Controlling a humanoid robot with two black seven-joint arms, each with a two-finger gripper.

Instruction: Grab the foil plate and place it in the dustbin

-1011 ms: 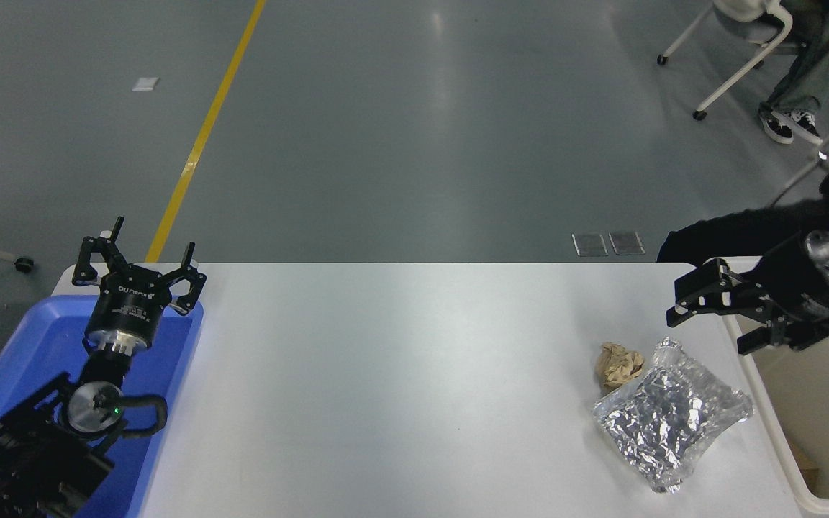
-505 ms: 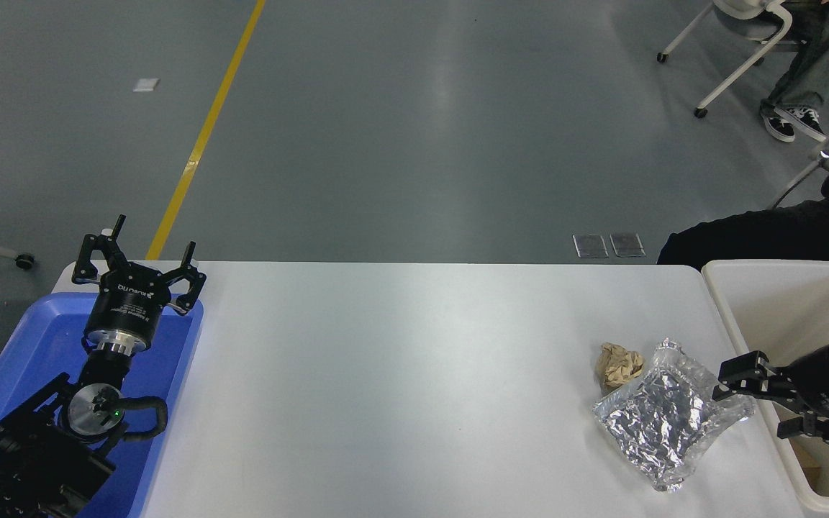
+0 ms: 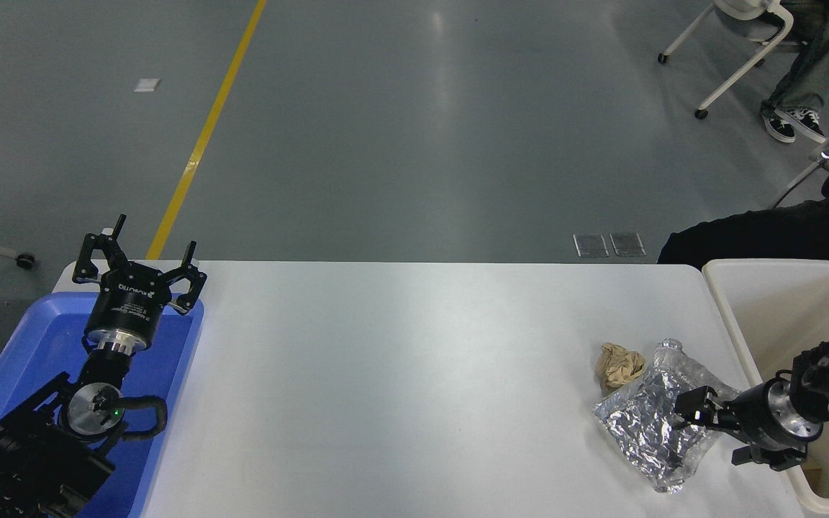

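Right gripper (image 3: 718, 430) low at the lower right of the frame, fingers spread and holding nothing, poised over the right-hand part of the foil plate (image 3: 655, 424). Lies flat on the white table (image 3: 414, 360), that plate, crumpled and shiny, just left of the dustbin (image 3: 735, 316), with the tan paper ball (image 3: 619, 363) touching or almost touching its upper-left corner.

Likely trouble from here:
- Closing on a single loose wrinkle instead of a firm fold: risks tearing the thin foil or letting it slip out on the lift.
- Pressing down too hard before closing: flattens the sheet against the table and leaves nothing for the fingers to pinch.
- Dragging rather than lifting: could push the foil left into the paper ball and roll it away, or snag the sheet on the bin's thick rim.
- Lifting too little before swinging right: may catch the hanging foil on the near wall and drop it outside the bin.
- Cannot tell whether the lower finger sits beyond the foil's edge or on it.

Left gripper (image 3: 137, 262) parked open at the lower left, above the blue tray (image 3: 40, 345).
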